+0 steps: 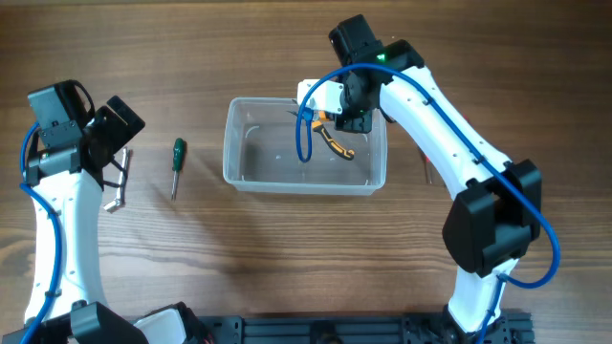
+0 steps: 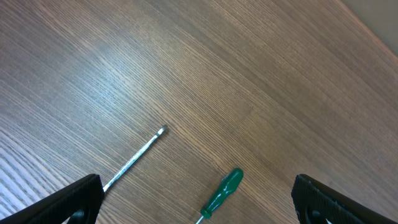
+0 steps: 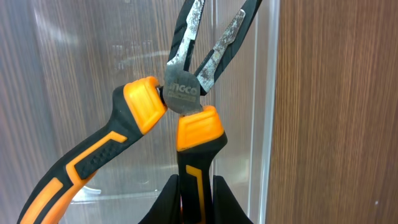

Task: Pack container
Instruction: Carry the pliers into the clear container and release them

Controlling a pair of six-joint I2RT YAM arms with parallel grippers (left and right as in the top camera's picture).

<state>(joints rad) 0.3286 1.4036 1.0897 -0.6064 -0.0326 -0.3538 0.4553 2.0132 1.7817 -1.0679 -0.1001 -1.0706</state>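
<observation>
Jaws of the right gripper [image 3: 198,190] clamp one handle of the pliers [image 3: 182,93], held inside the container [image 1: 235,178] at mid-table. The left gripper [image 2: 198,198] hangs wide open above the screwdriver [image 1: 178,155], which lies outside, not yet packed.

Brown wood-grain tabletop [image 1: 287,268] across the whole view, under even light, with soft, faint shadows.

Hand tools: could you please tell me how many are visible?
4: pliers in the right gripper at the container, a green screwdriver left of it, a bare metal shaft beside that, a red-handled tool right of the container. Others may be hidden.
</observation>
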